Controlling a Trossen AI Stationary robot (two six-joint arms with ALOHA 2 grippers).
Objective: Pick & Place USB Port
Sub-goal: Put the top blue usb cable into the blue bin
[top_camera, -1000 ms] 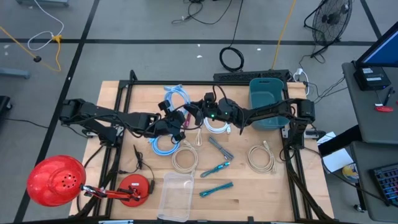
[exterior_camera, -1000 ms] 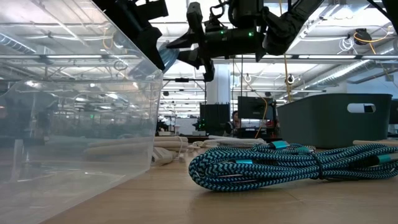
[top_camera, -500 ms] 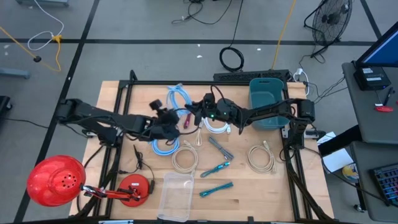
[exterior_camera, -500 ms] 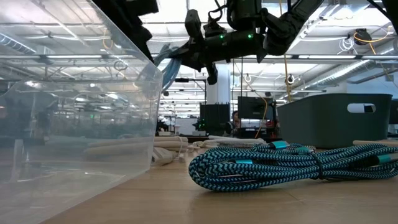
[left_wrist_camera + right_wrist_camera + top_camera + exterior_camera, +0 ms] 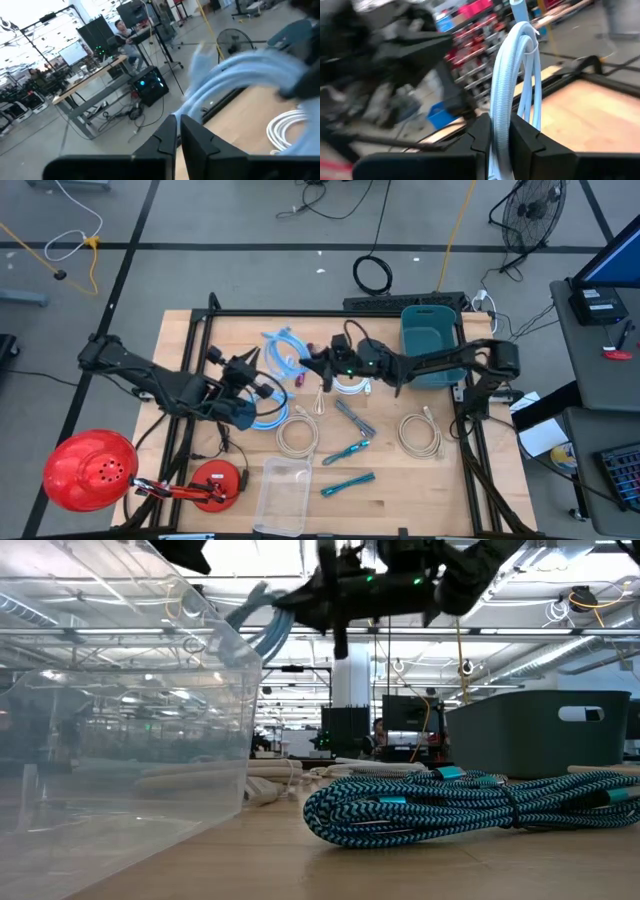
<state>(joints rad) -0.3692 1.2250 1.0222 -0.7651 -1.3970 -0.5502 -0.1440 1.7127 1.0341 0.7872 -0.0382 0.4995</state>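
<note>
Desk (image 5: pixel 180 330) of pale wood carries the work, seen from above, with a dark frame along its left, far and right edges. Near the left front corner, a red lamp (image 5: pixel 88 471) overhangs the edge and a red round base (image 5: pixel 215 481) sits just inside it. The left end effector (image 5: pixel 243 363) is over the left-centre area, fingers closed with nothing between them; its wrist view shows the two dark fingers (image 5: pixel 165 137) pressed together. Just to its right, a light-blue USB cable (image 5: pixel 280 348) hangs clear of the desk, clamped by the right end effector (image 5: pixel 312 366), whose fingers (image 5: pixel 481 131) grip the looped strands in the right wrist view. A second blue cable coil (image 5: pixel 264 415) lies on the desk below the left arm. A clear plastic bin (image 5: pixel 283 492) stands at the front edge, centre. Cream cable coils (image 5: pixel 297 434) lie just behind it; teal braided cables (image 5: pixel 347 467) lie to its right. A white coil (image 5: pixel 350 385) sits beneath the right arm. A further cream coil (image 5: pixel 419 435) lies right of centre, with bare wood around it. A grey-blue tub (image 5: pixel 432 340) stands at the far right corner.
</note>
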